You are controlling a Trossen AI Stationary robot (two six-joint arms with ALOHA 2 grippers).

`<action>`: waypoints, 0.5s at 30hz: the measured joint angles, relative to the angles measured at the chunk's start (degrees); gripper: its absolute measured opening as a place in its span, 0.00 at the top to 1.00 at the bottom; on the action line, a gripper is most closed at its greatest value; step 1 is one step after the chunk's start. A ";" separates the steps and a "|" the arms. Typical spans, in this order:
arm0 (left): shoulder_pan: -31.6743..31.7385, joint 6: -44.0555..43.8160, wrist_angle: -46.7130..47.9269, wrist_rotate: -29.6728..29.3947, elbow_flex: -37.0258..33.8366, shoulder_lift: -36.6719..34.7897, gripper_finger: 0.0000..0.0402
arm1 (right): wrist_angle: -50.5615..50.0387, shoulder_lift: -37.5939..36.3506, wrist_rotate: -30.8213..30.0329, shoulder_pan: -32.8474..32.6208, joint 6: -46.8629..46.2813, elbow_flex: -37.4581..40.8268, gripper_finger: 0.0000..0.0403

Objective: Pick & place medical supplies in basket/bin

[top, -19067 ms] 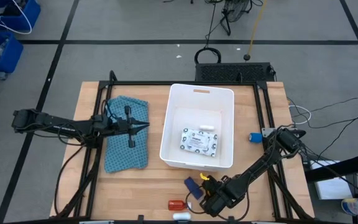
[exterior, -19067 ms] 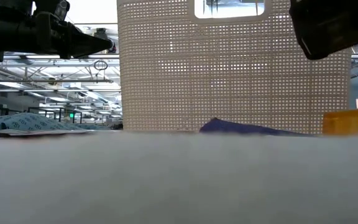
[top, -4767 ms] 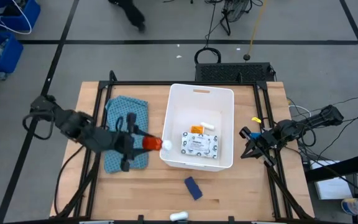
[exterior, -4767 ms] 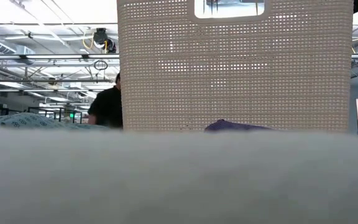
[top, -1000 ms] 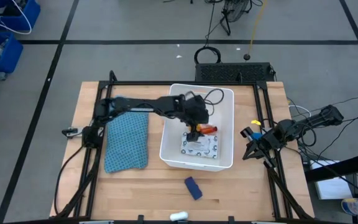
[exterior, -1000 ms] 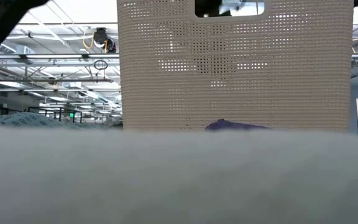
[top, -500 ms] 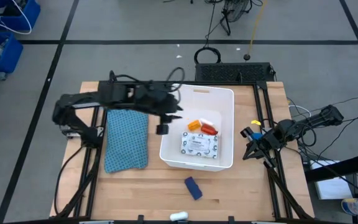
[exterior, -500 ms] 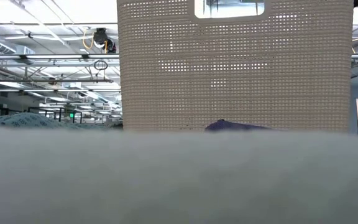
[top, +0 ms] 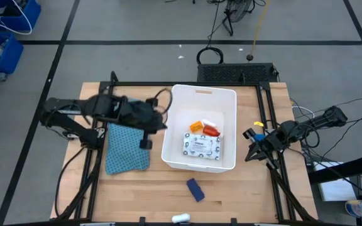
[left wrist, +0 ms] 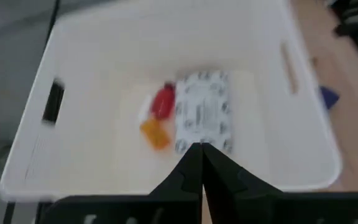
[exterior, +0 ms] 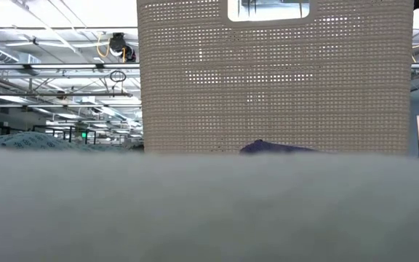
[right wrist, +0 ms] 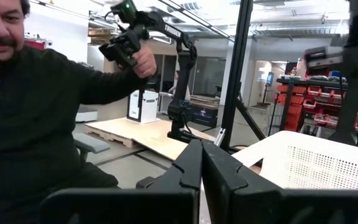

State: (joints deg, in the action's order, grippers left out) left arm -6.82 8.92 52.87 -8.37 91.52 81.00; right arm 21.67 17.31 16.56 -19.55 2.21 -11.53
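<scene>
Now L gripper [top: 147,143] shut, empty, over cloth [top: 127,143] beside bin [top: 231,100]; R gripper [top: 249,155] shut.

White tube [top: 181,218] near edge, left wrist view blurred

Both hands closed: left hand [top: 147,144], right hand [top: 251,152]

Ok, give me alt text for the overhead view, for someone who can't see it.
A white bin sits mid-table holding a printed packet, an orange pill bottle and a red bottle. The left gripper hangs shut over a teal cloth; a blue piece lies on the table.
</scene>
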 joint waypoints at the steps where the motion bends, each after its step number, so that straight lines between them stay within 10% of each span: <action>1: -0.48 1.05 -3.62 0.54 -2.64 -1.38 0.99 | -0.03 0.01 -0.04 0.00 -0.02 0.00 1.00; 15: 1.09 -3.51 -55.41 6.60 -48.33 -23.72 1.00 | -0.56 -0.01 -0.18 0.00 -0.59 0.00 1.00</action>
State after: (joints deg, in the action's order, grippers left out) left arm -5.73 5.41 -2.54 -1.77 43.19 57.28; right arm 21.10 17.30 16.38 -19.55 1.63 -11.53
